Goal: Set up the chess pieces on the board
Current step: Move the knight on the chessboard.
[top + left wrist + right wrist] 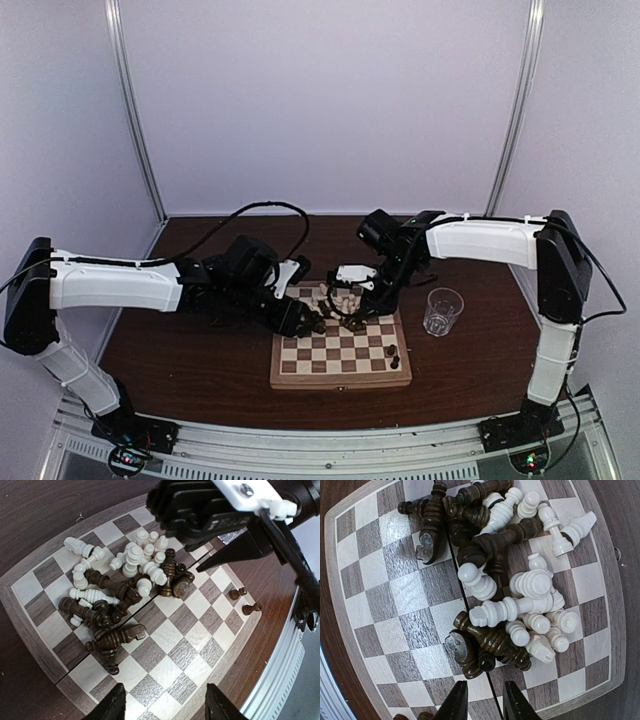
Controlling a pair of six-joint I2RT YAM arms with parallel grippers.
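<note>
- Left tool [162, 702]: jaws wide, empty, above bare squares of the board [170, 636].
- Right tool [485, 700]: jaws narrow, empty.
- Chess pieces [132, 560]: tumbled heap on the board, just beyond both tools.

Turned wooden chess pieces [510, 611], glossy cream-white or polished dark brown; a smooth, satin-finished wooden board [415, 587] with visible grain; a dark wood-grain table [180, 350]; a clear glass [442, 311]; smooth white plastic arm shells [110, 285].
</note>
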